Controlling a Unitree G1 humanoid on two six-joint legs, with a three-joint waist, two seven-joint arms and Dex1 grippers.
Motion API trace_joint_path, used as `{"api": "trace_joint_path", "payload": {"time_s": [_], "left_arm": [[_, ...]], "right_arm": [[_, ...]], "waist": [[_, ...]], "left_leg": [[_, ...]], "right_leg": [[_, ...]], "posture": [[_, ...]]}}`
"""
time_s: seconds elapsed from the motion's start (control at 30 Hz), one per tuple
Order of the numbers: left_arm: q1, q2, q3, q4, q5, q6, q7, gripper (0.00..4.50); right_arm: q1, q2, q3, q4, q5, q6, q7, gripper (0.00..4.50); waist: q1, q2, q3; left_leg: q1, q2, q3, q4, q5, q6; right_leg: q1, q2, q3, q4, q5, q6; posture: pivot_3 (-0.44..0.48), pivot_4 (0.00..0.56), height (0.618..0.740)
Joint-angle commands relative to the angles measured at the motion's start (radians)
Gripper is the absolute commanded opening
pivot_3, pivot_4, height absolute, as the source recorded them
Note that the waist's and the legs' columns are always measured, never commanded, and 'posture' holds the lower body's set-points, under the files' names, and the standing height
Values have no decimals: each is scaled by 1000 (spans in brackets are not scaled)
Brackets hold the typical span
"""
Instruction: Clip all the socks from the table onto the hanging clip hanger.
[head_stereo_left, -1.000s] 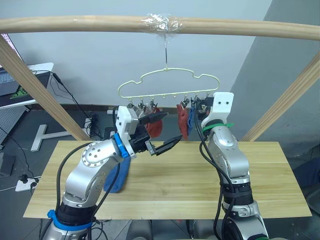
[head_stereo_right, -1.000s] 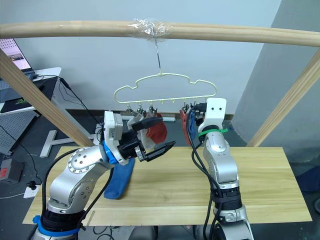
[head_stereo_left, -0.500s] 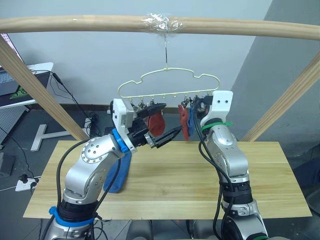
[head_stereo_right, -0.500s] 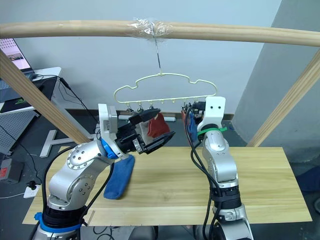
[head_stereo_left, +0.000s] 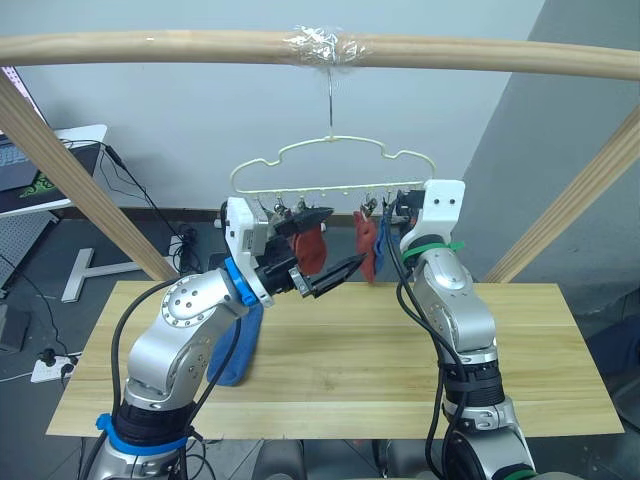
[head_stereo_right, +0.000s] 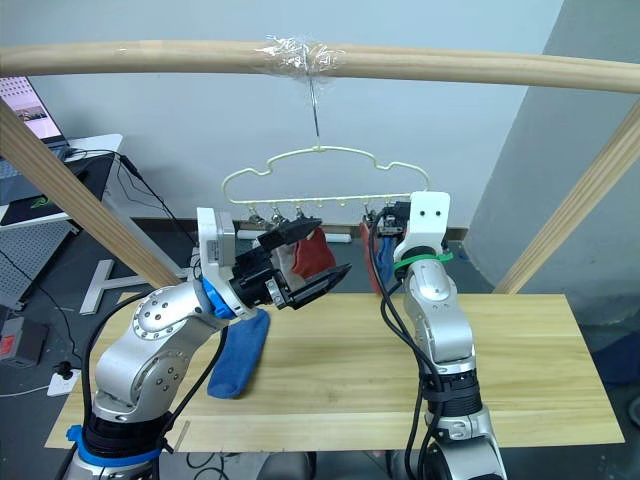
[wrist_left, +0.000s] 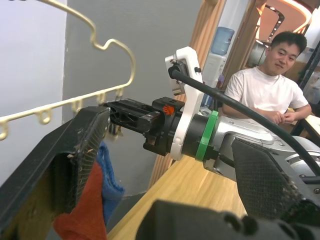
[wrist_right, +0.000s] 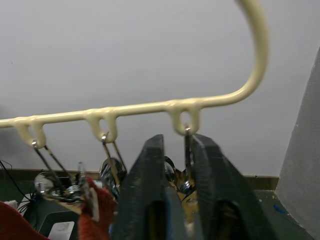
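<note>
The pale clip hanger (head_stereo_left: 330, 165) hangs by its hook from the wooden bar. Two rust-red socks (head_stereo_left: 312, 247) (head_stereo_left: 363, 245) and a blue sock (head_stereo_left: 379, 238) hang from its clips. Another blue sock (head_stereo_left: 233, 345) lies on the table (head_stereo_left: 540, 340) at the left, partly under my left arm. My left gripper (head_stereo_left: 346, 235) is open, raised beside the left red sock, which shows at one finger (wrist_left: 75, 150). My right gripper (wrist_right: 177, 145) is up at the hanger's right end, fingers (wrist_right: 145, 200) shut on a metal clip (wrist_right: 186, 150).
The thick wooden bar (head_stereo_left: 150, 47) crosses overhead on slanted wooden posts (head_stereo_left: 70, 170) (head_stereo_left: 570, 210). A desk with a laptop (head_stereo_left: 30, 170) stands at the far left. A person in a white shirt (wrist_left: 270, 85) sits beyond the table.
My left gripper is still beside the left red sock and stays open. The hanger has shifted slightly left and up. The right gripper stays at the right-end clip.
</note>
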Motion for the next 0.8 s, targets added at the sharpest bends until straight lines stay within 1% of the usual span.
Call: {"api": "trace_joint_path", "payload": {"time_s": [0.03,0.13,0.23,0.3,0.33,0.47,0.6,0.67,0.8], "left_arm": [[4,4,11,-43,-8,-11,3,4500],[25,16,-2,-43,21,-21,2,4500],[65,45,-33,-25,98,-35,6,4500],[110,57,-36,13,148,-9,47,4500],[137,54,-19,45,166,12,84,4500],[178,47,23,121,195,42,148,4500],[272,146,53,405,357,-84,180,4500],[278,164,39,491,391,-131,169,4500],[227,148,34,665,455,-241,198,4500]], "right_arm": [[-4,-3,3,-29,0,-25,8,21],[6,-32,-2,-50,4,-13,32,21],[12,-82,-26,-75,25,26,77,21],[6,-152,-23,-98,46,118,150,21],[3,-175,-30,-114,71,167,179,21],[-5,-218,-45,-149,126,262,226,21],[2,-264,-54,-212,169,349,272,21],[2,-276,-54,-225,177,368,277,21],[2,-290,-59,-234,182,385,275,21]], "waist": [[0,0,0],[0,0,0],[0,0,0],[0,0,0],[1,0,0],[0,0,1],[-1,1,1],[-1,1,1],[20,0,3]], "left_leg": [[0,0,0,0,0,0],[0,0,0,0,0,0],[0,0,0,0,0,0],[0,0,0,-1,0,0],[0,0,1,-1,0,0],[1,1,0,-1,0,0],[1,1,1,-1,0,0],[1,1,1,-3,0,0],[0,1,1,-4,0,0]], "right_leg": [[0,0,0,0,0,0],[0,0,0,0,0,0],[0,0,0,-1,0,0],[0,0,0,-1,0,0],[0,0,1,-2,0,0],[0,0,0,-2,-1,-2],[1,0,1,-4,-1,-2],[0,0,1,-5,-2,-3],[0,0,0,-6,-2,-3]], "posture": [[157,171,740],[154,172,740],[149,172,740],[140,173,740],[140,173,740],[124,177,740],[125,180,740],[127,180,740],[126,176,740]]}}
